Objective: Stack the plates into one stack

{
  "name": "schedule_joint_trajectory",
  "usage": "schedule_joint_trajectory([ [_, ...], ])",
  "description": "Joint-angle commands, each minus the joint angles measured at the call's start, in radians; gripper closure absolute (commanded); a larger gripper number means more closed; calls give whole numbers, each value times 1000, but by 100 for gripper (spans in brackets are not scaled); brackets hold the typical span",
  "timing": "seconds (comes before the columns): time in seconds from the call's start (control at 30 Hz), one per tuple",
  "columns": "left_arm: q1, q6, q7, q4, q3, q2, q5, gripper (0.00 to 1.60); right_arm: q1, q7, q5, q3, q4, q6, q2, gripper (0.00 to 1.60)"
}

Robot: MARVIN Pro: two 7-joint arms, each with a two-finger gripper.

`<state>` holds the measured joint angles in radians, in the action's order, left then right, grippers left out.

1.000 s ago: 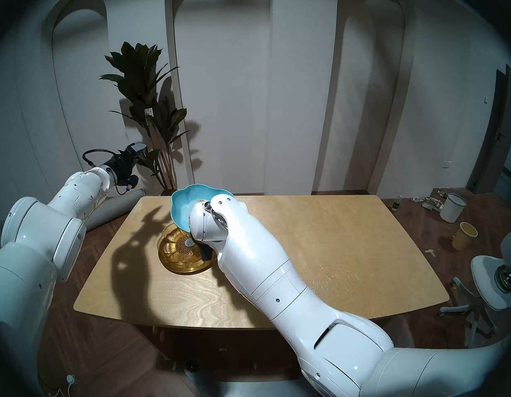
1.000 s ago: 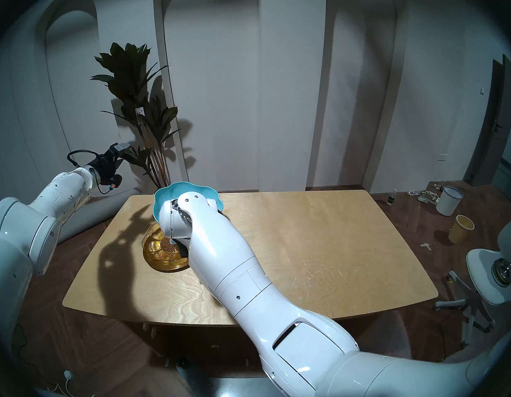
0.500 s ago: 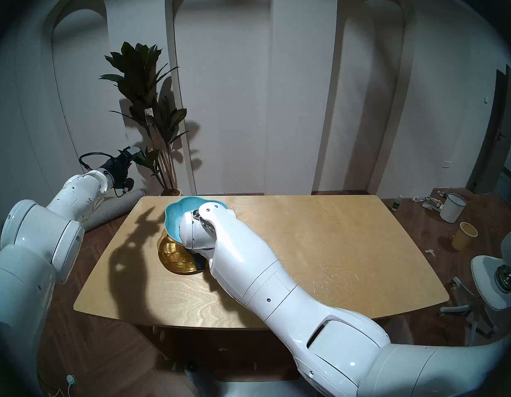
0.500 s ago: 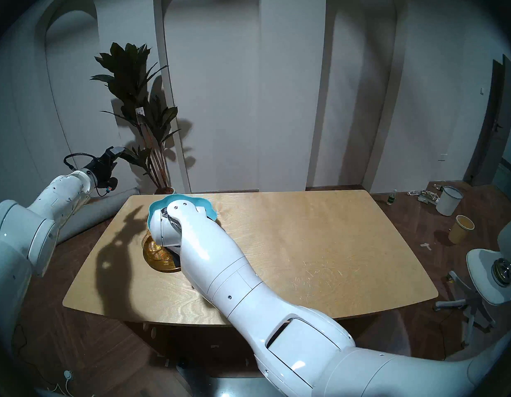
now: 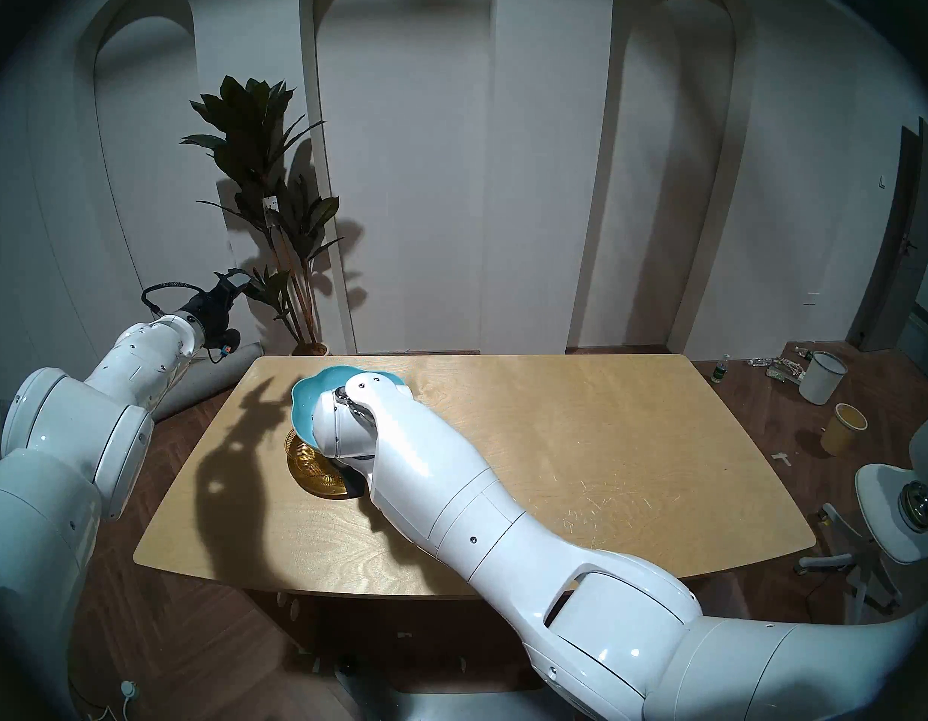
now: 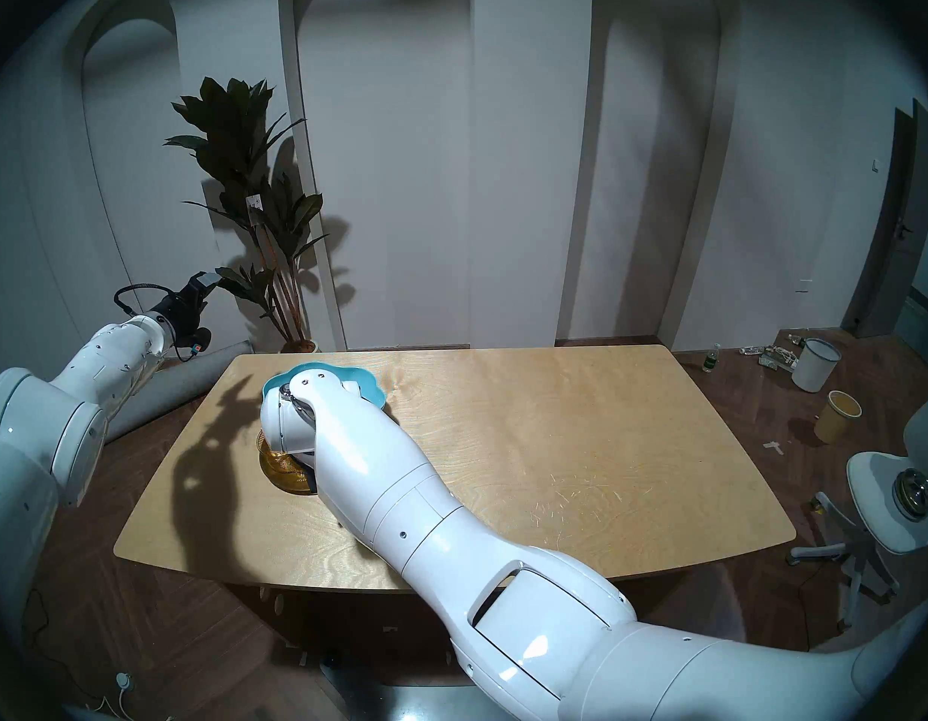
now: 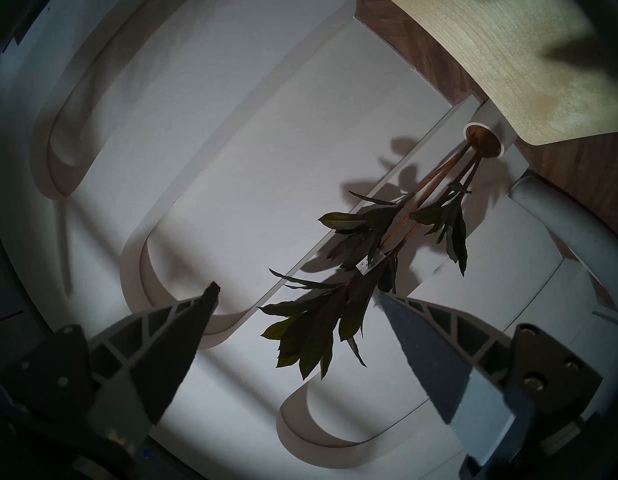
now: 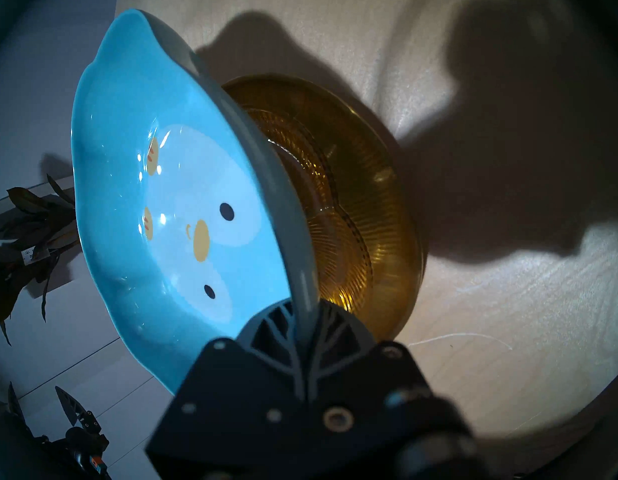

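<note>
The right gripper (image 8: pixel 306 316) is clamped on the tilted blue dish (image 8: pixel 169 205) rim; if released now, it may slide off the amber plate (image 8: pixel 338 226). The left gripper (image 7: pixel 297 295) stands apart.

On the worktop (image 5: pixel 503 444), toward its left half, the metal plate (image 8: pixel 404 226) lies flat with the ribbed flower-shaped plate (image 8: pixel 342 233) resting in it. The lobed dish (image 8: pixel 155 209) hangs tilted above their far edge, its rim between the fingers (image 8: pixel 266 327) of the right gripper (image 8: pixel 306 316), which reaches in from the near right. The left gripper (image 5: pixel 233 277) is off the worktop's left side, well apart from the plates, facing the potted plant (image 5: pixel 267 194) that stands on the floor behind the worktop's far left corner.
</note>
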<state>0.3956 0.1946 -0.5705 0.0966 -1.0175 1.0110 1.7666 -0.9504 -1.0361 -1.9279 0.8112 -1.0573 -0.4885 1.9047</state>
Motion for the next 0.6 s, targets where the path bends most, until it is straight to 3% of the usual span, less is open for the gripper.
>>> schedule_joint_trajectory([
  [0.0,-17,-13,0,14,-5,-7,-3,0,43,28,-12,-5,14,7,46,160],
  [0.57,-8,-25,20,17,-14,-14,-10,0,70,64,-50,-21,106,22,71,160],
])
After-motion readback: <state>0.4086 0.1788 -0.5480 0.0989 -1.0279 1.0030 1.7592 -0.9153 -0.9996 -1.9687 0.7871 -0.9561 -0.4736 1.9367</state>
